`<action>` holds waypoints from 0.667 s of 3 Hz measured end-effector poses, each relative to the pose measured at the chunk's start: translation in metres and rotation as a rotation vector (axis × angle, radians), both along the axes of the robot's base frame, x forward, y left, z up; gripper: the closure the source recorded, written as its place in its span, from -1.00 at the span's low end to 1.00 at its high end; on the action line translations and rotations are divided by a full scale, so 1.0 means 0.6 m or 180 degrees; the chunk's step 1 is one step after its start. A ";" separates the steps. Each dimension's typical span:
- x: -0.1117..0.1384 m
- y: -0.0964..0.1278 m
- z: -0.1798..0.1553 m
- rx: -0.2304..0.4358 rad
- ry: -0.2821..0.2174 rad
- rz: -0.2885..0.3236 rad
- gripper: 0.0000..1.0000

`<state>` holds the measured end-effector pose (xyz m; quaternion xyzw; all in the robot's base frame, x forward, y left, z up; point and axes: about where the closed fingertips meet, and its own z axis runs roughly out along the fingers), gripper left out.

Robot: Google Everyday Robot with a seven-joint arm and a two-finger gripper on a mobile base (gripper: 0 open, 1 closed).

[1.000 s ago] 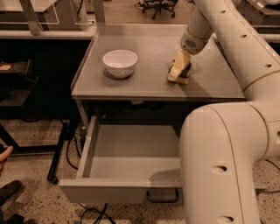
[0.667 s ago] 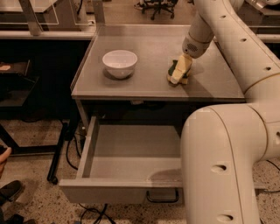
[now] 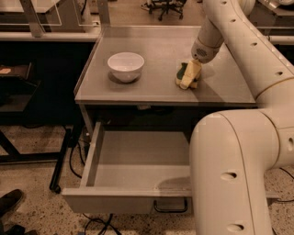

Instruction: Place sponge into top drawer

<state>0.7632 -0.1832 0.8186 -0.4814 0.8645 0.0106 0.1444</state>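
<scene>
The sponge point(image 3: 182, 71), dark green on yellow foam, lies on the right part of the grey table top point(image 3: 151, 46). My pale yellow gripper point(image 3: 189, 81) points down from the arm and rests on the sponge, covering its middle. The top drawer point(image 3: 138, 156) stands pulled out below the table, grey and empty inside, with a loop handle point(image 3: 170, 209) on its front panel. My arm's big white link point(image 3: 234, 174) hides the drawer's right part.
A white bowl point(image 3: 125, 65) stands on the left part of the table top. A dark frame and cables point(image 3: 62, 160) are on the floor to the left of the drawer. A shoe point(image 3: 10, 203) shows at the bottom left. An office chair point(image 3: 167, 7) stands behind the table.
The gripper has come down very slightly on the sponge. The sponge, bowl and drawer have not moved.
</scene>
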 end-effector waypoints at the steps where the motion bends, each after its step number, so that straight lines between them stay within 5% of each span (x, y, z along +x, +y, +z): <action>1: 0.000 0.000 0.000 0.0000 0.0000 0.0000 -0.18; 2: 0.000 0.000 0.002 0.0000 0.0000 0.0000 0.48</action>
